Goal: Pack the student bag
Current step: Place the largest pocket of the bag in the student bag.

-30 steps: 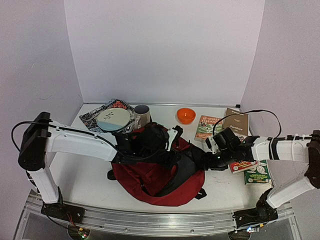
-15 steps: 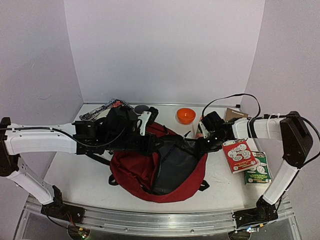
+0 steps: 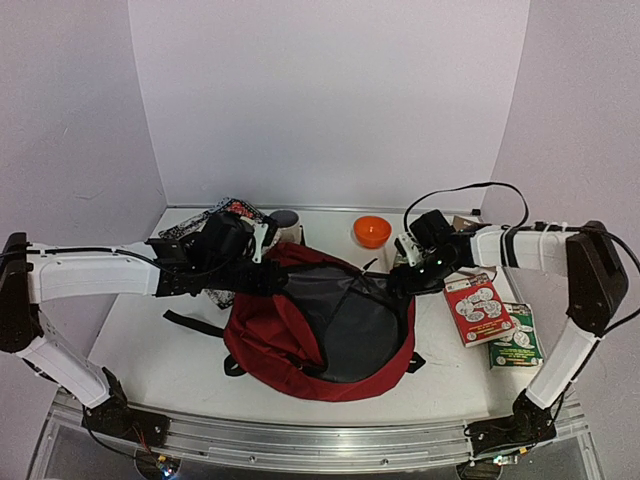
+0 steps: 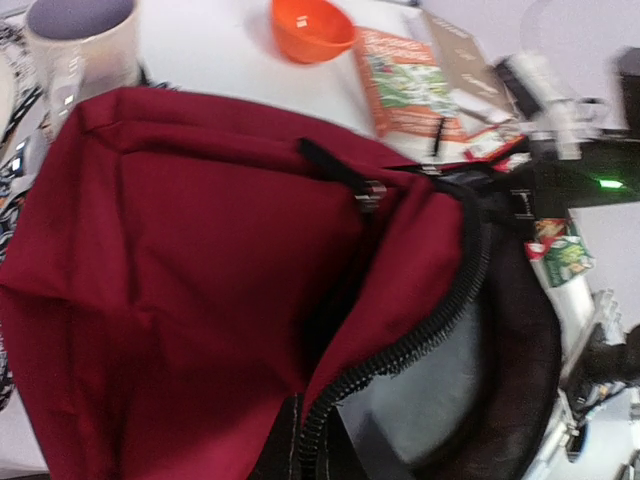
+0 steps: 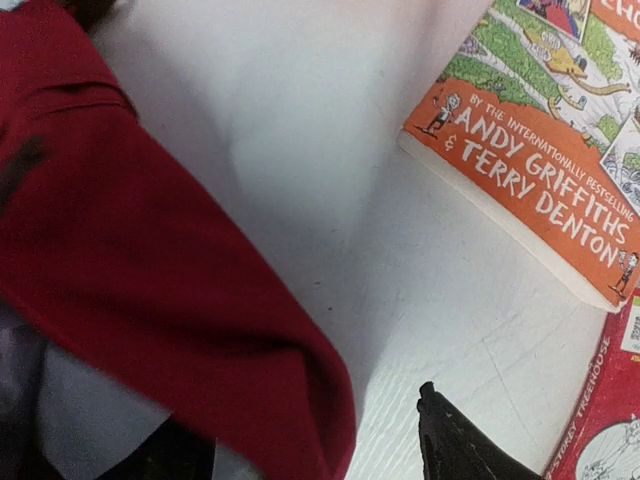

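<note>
Now the bag [image 3: 290,345], mid-table, gapes wider than a second ago, ready for loading; left gripper [image 3: 258,263] pinched shut on its rim, right gripper [image 3: 408,280] at the other rim, open or gripping I cannot tell

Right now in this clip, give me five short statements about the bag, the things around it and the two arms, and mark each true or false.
1. The student bag is zipped shut. False: its main compartment gapes open.
2. An orange bowl sits on the table beyond the bag. True.
3. The mug lies inside the bag. False: it stands upright on the table past the bag's far left corner.
4. A red-covered book lies on the table to the right of the bag. True.
5. Both arms are parked well away from the bag. False: the left gripper is at its far left rim, and the right gripper is at its right rim.
</note>
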